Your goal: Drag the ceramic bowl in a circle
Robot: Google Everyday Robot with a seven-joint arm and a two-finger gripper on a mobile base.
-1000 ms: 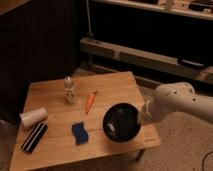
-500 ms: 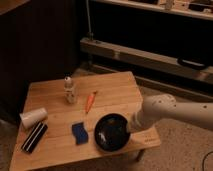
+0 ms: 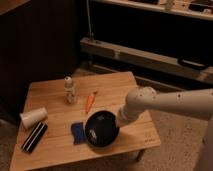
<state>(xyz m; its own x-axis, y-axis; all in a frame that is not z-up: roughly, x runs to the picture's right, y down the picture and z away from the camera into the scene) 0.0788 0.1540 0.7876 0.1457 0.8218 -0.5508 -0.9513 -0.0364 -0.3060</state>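
Note:
The ceramic bowl [image 3: 100,130], black, glossy and round, is held just above the wooden table [image 3: 50,95] near its front edge, right of centre. My white arm reaches in from the right. The gripper [image 3: 119,122] is at the bowl's right rim and holds on to it. The fingers themselves are dark against the bowl and mostly hidden.
A blue sponge-like piece [image 3: 77,133] touches the bowl's left side. An orange carrot-like item [image 3: 90,102] and a small white bottle [image 3: 70,91] stand behind it. A white paper cup [image 3: 33,118] and a black flat bar [image 3: 34,137] lie at the left. Dark shelving rises behind the table.
The bowl has moved left and down over the table with the gripper, from near the right edge towards the blue piece. The arm has stretched further over the table.

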